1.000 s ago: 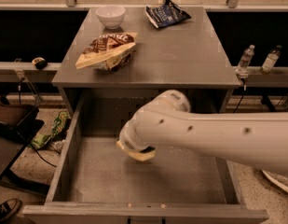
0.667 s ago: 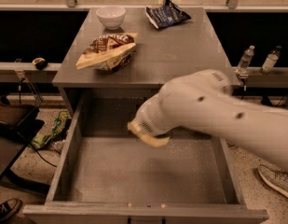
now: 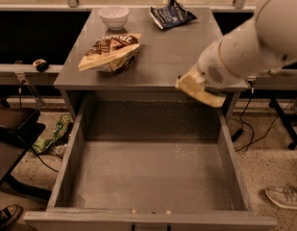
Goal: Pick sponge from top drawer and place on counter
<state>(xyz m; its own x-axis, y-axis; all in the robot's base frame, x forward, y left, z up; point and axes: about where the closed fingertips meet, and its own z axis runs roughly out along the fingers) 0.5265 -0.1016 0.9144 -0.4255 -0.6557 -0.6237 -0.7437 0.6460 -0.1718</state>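
mid-right of frame, we see the gripper (image 3: 209, 82) holding the sponge (image 3: 198, 91), light squashy foam, best pinched across its sides.

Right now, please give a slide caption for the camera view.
Gripper holds sponge at front edge of counter, above open drawer.

gripper (image 3: 209, 81) with sponge (image 3: 198, 89) over counter (image 3: 162, 57) edge

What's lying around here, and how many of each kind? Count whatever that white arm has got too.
Bags: 2, a brown bag and a blue bag, both on the counter.
Bowls: 1, a white bowl on the counter.
Sponges: 1, the sponge, held by the gripper at the counter's front right corner.
Total: 4
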